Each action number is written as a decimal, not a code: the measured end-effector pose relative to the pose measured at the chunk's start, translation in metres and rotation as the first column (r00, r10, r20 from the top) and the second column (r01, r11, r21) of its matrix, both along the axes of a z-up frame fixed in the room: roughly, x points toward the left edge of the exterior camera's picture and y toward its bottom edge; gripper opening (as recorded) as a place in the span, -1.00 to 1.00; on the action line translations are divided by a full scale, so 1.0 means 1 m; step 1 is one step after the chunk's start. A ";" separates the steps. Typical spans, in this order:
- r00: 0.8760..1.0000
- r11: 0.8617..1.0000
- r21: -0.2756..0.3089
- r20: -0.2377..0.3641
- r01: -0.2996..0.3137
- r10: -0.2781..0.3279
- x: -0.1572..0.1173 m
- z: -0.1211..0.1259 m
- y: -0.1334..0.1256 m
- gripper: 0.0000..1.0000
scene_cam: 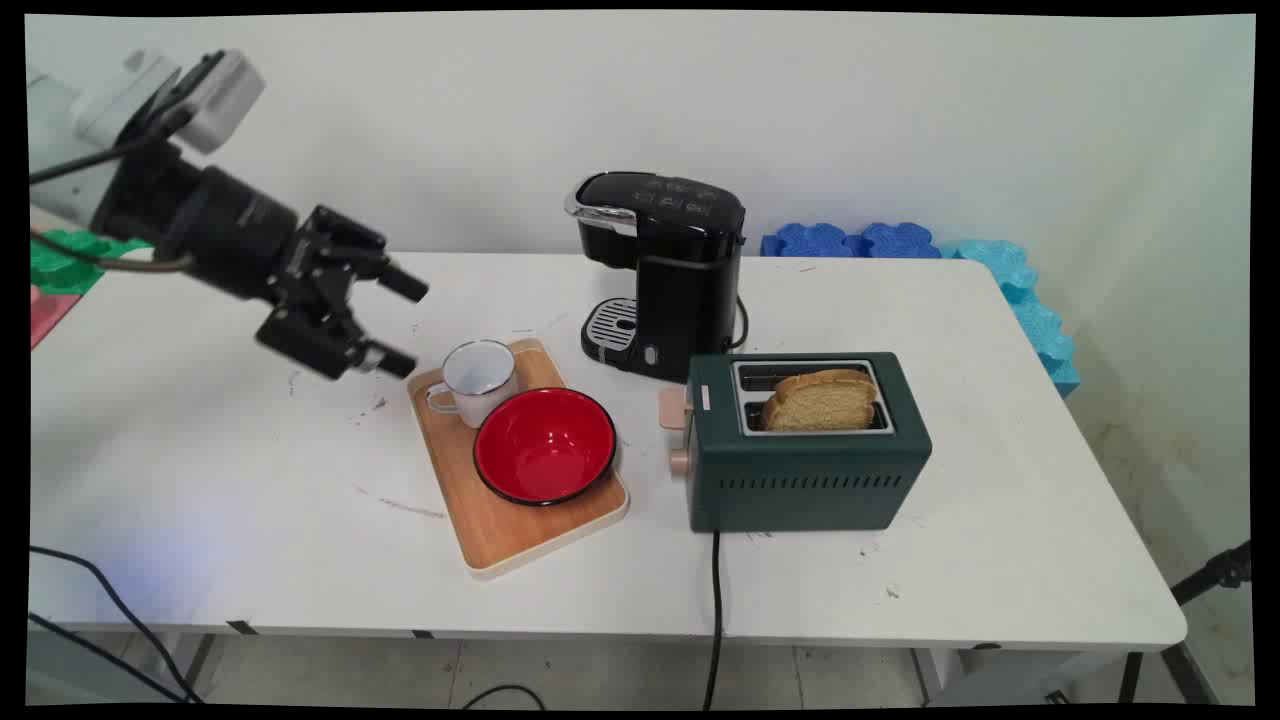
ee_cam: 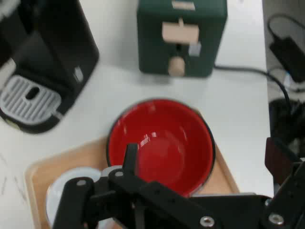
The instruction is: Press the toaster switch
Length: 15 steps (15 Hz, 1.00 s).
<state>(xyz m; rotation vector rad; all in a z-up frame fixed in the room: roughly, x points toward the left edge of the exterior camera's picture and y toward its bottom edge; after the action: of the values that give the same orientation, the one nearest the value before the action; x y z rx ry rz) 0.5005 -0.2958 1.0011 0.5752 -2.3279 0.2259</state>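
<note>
My gripper (scene_cam: 404,323) hangs open above the table, just left of a wooden tray (scene_cam: 500,540), its fingers pointing right toward a white enamel mug (scene_cam: 480,378). The mug stands on the tray's far end, with a red bowl (scene_cam: 545,445) beside it. In the hand view the gripper (ee_cam: 205,160) is open over the red bowl (ee_cam: 162,143). The mug (ee_cam: 62,191) sits low on the left, partly hidden by the linkage, on the tray (ee_cam: 43,169).
A black coffee machine (scene_cam: 665,270) stands behind the tray. A green toaster (scene_cam: 805,445) with a bread slice (scene_cam: 822,400) in one slot sits to the right, its cable (scene_cam: 716,600) running over the front edge. Blue foam pieces (scene_cam: 850,240) line the back right.
</note>
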 end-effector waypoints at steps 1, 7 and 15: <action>1.000 1.000 -0.007 -0.016 -0.016 0.016 -0.009 0.005 -0.005 1.00; 0.996 0.997 -0.047 -0.069 -0.062 0.059 -0.080 0.025 -0.039 1.00; 1.000 0.997 -0.071 0.000 -0.008 0.008 -0.148 -0.005 -0.070 -1.00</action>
<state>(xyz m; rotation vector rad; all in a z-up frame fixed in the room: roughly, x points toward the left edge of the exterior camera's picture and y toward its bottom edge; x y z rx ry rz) 0.3527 -0.3659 0.9959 0.5494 -2.3078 0.3112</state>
